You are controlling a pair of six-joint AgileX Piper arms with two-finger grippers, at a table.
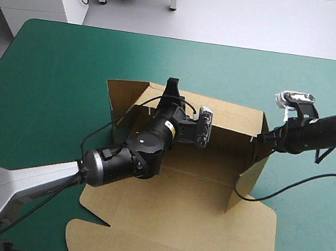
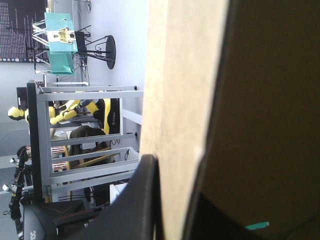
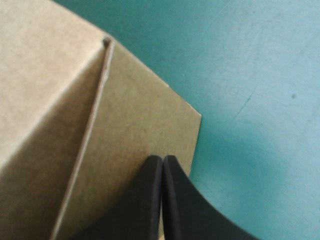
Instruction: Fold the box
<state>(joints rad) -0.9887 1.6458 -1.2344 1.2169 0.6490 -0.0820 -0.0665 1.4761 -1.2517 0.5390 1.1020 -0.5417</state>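
While the brown box sits centred on the bench, pinches its 12 o'clock wall in the left end effector; sets the right end effector, fingers together and empty, against the 3 o'clock wall.

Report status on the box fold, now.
Left gripper shut on back wall. Right gripper shut, tips at right wall. Box: those walls up, lid flat. No obstruction seen.
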